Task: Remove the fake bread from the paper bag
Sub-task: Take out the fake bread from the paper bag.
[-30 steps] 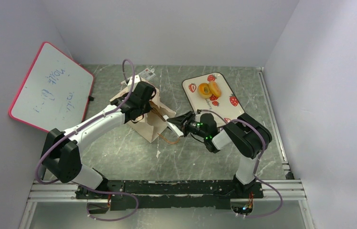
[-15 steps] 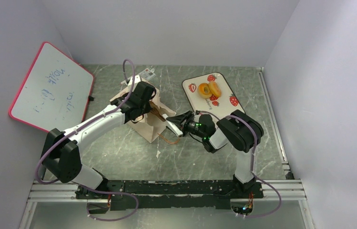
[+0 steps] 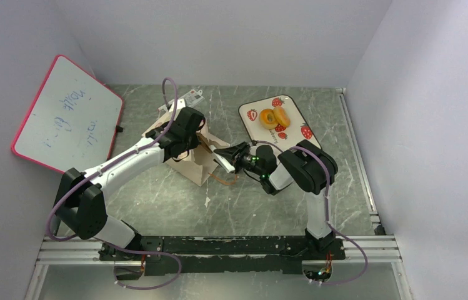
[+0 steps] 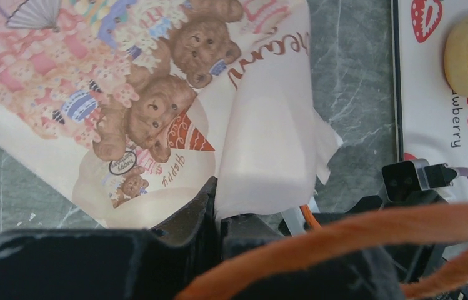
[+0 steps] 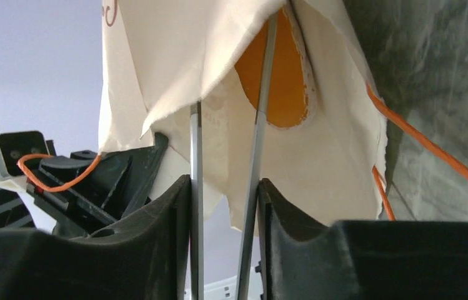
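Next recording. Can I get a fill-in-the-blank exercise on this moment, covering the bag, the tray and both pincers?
1. ____ pieces of fake bread lie on the strawberry-printed tray.
2. The left pincer is shut on the edge of the paper bag, whose print shows teddy ____.
3. Past the right pincer, the right wrist view shows an ____ piece inside the bag.
4. The whiteboard leans against the ____ wall.

Missing words: two; bears; orange; left.
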`<state>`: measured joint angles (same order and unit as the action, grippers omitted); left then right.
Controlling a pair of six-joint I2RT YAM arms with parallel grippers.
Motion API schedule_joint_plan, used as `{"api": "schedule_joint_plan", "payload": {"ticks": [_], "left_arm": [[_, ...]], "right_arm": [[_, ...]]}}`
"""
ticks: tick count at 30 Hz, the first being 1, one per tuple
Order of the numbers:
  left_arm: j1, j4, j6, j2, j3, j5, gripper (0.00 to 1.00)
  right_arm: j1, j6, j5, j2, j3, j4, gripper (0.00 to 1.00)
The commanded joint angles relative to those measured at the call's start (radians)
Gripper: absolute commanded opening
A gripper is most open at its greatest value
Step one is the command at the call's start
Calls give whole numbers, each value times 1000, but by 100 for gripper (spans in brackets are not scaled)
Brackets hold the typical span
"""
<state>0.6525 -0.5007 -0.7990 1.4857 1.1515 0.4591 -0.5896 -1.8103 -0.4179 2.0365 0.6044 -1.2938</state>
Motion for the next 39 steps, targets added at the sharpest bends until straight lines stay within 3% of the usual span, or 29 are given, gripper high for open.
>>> {"api": "schedule_joint_plan", "payload": {"ticks": [1,3,6,22,39], "left_arm": [[21,-36,-3,9,-13,-64,7],[22,-39,-7,5,-14,-58,7],[22,-39,-12,-2,-13,-44,7],[19,-105,-167,43,56,81,7],[16,-136,-315,85,88,158,7]], "right_arm": [[8,31,35,13,45,14,27],[8,39,34,7,41,27,12],[8,47,32,-10,25,39,0],[15,143,-6,-354,-206,198,0],[143,398,-83,-824,-279,735,0]]}}
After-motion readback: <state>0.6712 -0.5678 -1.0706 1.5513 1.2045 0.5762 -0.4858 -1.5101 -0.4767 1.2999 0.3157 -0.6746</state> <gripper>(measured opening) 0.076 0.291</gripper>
